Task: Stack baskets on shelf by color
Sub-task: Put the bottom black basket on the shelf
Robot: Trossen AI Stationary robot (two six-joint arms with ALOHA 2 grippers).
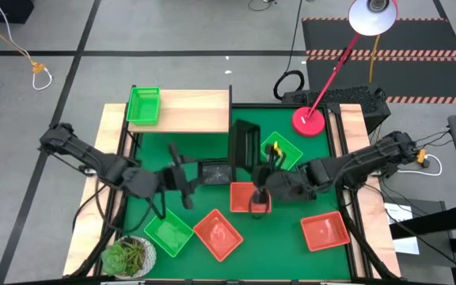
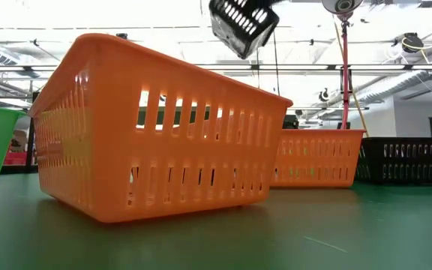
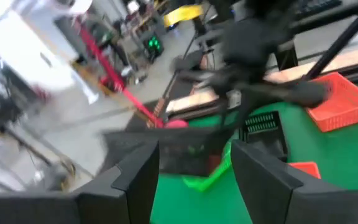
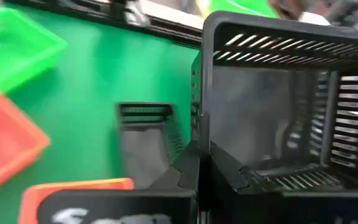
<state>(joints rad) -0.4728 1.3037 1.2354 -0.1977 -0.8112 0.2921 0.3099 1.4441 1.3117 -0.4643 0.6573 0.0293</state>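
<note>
A green basket [image 1: 143, 105] stands on the left end of the wooden shelf [image 1: 196, 111]. My right gripper [image 1: 264, 178] is shut on a black basket [image 1: 245, 146], held high above the mat and tilted in the low view [image 2: 242, 22]. My left gripper [image 1: 187, 186] is open [image 3: 194, 186], well above the level of a second black basket [image 1: 214, 170] that rests on the mat [image 4: 148, 130]. Red baskets [image 1: 248, 198] [image 1: 216, 233] [image 1: 324, 231] and green baskets [image 1: 169, 233] [image 1: 285, 150] sit on the mat. A further black basket [image 2: 407, 161] shows in the low view. My right gripper pinches one side wall of the black basket near its rim [image 4: 202, 149], one finger inside and one outside as far as shows. The basket is lifted clear of the mat and tilted, its open side turned toward the wrist camera.
A potted plant [image 1: 129, 255] stands at the near left corner. A red lamp base [image 1: 311, 119] stands at the far right. Pale wooden rails [image 1: 355, 134] run along both sides. The shelf's middle and right parts are bare wood.
</note>
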